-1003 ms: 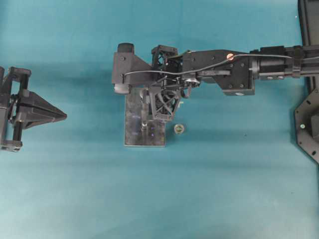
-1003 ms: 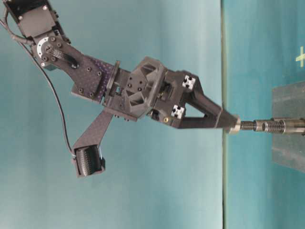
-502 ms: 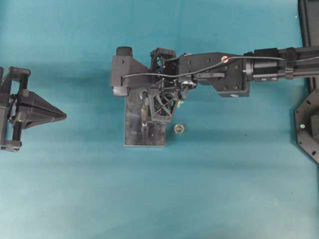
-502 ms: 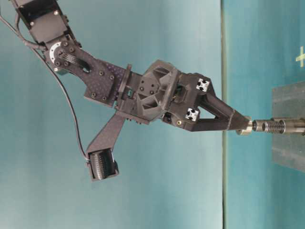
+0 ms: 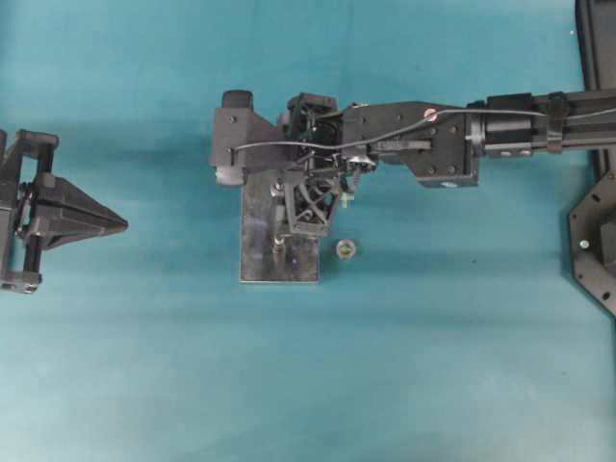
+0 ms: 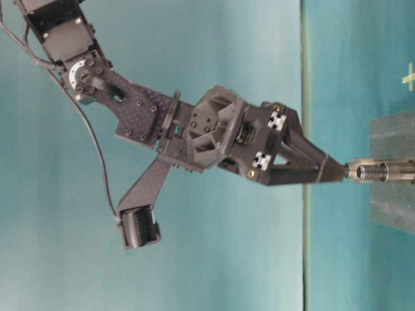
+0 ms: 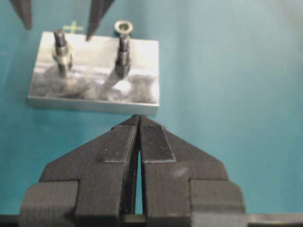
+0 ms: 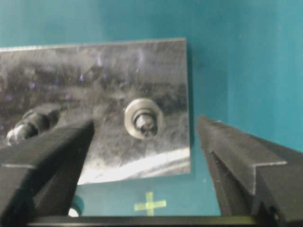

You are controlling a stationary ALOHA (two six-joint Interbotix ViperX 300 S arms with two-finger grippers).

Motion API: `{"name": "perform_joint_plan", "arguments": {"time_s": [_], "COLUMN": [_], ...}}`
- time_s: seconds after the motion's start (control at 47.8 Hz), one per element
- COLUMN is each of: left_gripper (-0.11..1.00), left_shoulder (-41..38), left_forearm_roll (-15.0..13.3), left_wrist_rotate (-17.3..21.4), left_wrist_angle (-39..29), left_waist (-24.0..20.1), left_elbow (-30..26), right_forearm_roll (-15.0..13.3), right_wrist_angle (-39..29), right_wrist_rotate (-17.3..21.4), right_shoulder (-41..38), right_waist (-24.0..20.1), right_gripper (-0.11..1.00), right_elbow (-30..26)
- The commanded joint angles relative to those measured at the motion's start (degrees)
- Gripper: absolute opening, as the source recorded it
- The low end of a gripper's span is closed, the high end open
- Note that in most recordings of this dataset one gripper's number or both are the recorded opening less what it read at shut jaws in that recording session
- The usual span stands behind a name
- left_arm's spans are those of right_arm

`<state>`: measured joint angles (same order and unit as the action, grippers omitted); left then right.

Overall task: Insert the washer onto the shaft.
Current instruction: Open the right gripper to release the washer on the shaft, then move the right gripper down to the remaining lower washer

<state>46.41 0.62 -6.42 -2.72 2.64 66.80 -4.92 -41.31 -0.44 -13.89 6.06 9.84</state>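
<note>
Washer [image 8: 142, 118], a small flat silver metal ring, is seen seated around the threaded steel shaft [image 8: 146, 124] on the grey metal base plate [image 8: 94, 75]. It is judged light, stiff and slippery, best pinched at the rim. Right gripper [image 8: 144, 142] fingers are spread either side of the shaft; left gripper [image 7: 138, 137] fingers are pressed together.

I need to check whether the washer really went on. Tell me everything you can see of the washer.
The washer is a small, flat, silvery metal ring. In the right wrist view it sits around the shaft, whose tip shows through its hole, above the shiny metal plate. The left wrist view shows it as a collar partway down the shaft, roughly level. The right end effector stands open on either side, its fingers clear of the ring. Nothing but the shaft appears to touch it.
</note>
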Motion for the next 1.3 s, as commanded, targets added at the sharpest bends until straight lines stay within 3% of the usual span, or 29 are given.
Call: {"name": "perform_joint_plan", "arguments": {"time_s": [0.0,0.293,0.627,1.045,1.15,1.275], "left_gripper": [0.00,0.00,0.00,0.00,0.00,0.00], "left_shoulder": [-0.18,-0.18,-0.18,0.00,0.09,0.09], "left_forearm_roll": [0.09,0.09,0.09,0.09,0.09,0.09], "left_wrist_rotate": [0.00,0.00,-0.09,-1.58,-1.67,-1.67], "left_wrist_angle": [0.44,0.44,0.44,0.44,0.44,0.44], "left_waist": [0.09,0.09,0.09,0.09,0.09,0.09], "left_elbow": [-0.62,-0.35,-0.35,-0.62,-0.53,-0.44], "right_forearm_roll": [0.00,0.00,0.00,0.26,0.53,2.11], "right_wrist_angle": [0.09,-2.64,-0.09,4.04,3.96,3.78], "right_wrist_rotate": [-0.09,0.26,0.35,0.44,-0.09,-0.53], "right_shoulder": [1.05,4.04,8.53,-1.58,-1.14,0.00], "right_waist": [0.09,-0.18,-0.88,-0.79,-1.23,-2.20], "right_gripper": [0.92,0.90,0.89,0.87,0.82,0.66], "right_elbow": [-1.67,-0.88,5.19,1.76,1.32,1.41]}}
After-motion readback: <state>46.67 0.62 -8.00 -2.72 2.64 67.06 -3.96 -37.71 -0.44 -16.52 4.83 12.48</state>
